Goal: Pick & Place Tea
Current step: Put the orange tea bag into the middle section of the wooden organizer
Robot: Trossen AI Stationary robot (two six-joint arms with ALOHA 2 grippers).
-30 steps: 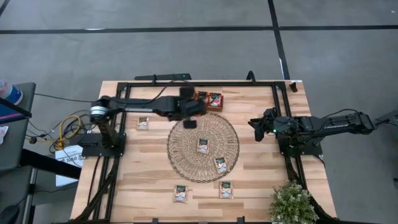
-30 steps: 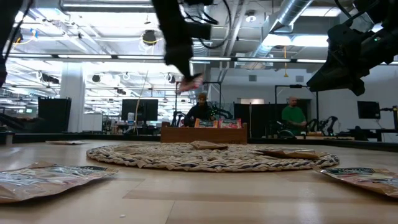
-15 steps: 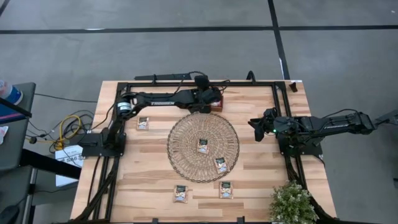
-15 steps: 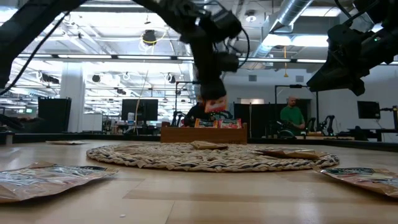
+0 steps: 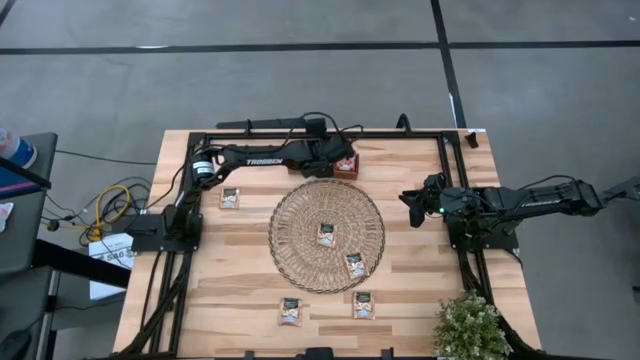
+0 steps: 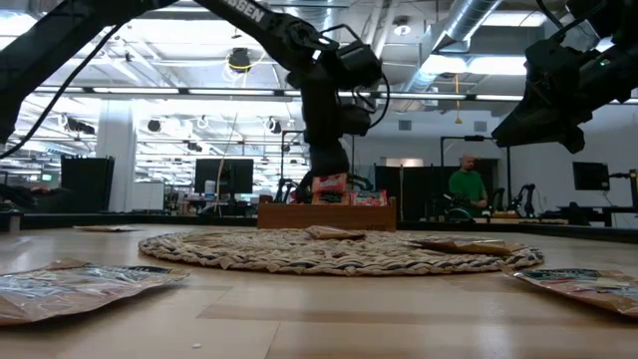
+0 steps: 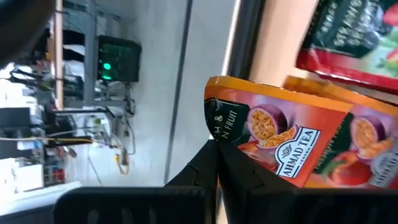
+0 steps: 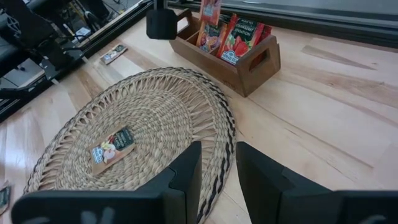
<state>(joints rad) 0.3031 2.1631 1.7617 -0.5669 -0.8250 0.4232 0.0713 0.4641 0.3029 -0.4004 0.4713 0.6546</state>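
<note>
One orange square tea sachet (image 7: 283,146) pinched in the left gripper (image 6: 329,178) jaws above the brown wooden divided tray (image 8: 231,59), right gripper (image 5: 408,200) part-open, idle; five sachets remain on woven mat (image 5: 300,215) and bench (image 5: 420,290).

Both arms are dark, nearly black, built of slim tube-like links joined by bulkier rounded joints. The left arm (image 5: 262,157), in the upper middle of the high view, carries white lettering along one link and a silver ring at the joint near its base. Thin black cables loop beside its wrist (image 6: 334,95) in the low view. The right arm (image 5: 510,200), at the right of the high view, shows a small green light near its wrist and black cables trailing along its links. Its two fingers (image 8: 183,174) are flat, matte black blocks.
</note>
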